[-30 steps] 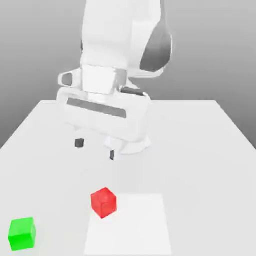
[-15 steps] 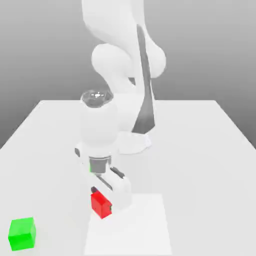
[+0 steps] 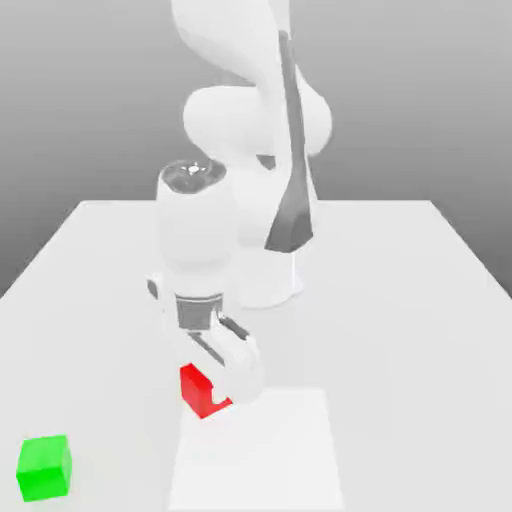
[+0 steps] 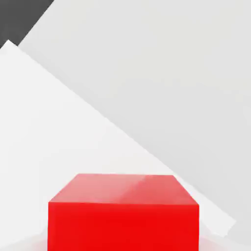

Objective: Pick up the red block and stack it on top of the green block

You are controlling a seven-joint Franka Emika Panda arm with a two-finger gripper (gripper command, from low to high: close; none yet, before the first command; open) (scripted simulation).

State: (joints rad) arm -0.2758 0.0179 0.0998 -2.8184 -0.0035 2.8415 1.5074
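The red block (image 3: pixel 196 388) is near the front middle of the white table (image 3: pixel 400 300), partly covered by my gripper (image 3: pixel 218 393), which reaches down from above and is shut on it. In the hand view the red block (image 4: pixel 123 215) fills the near part of the picture, its top face and one side showing. The green block (image 3: pixel 44 467) rests on the table at the front corner on the exterior view's left, well apart from the gripper and the red block.
The arm's white base (image 3: pixel 270 285) stands behind the gripper at the table's middle. A lighter square patch (image 3: pixel 270 450) marks the tabletop just beside the red block, toward the exterior view's right.
The hand has dropped from high above the table onto the red block, and its jaws have closed on it. The block now sits a little higher in the picture.
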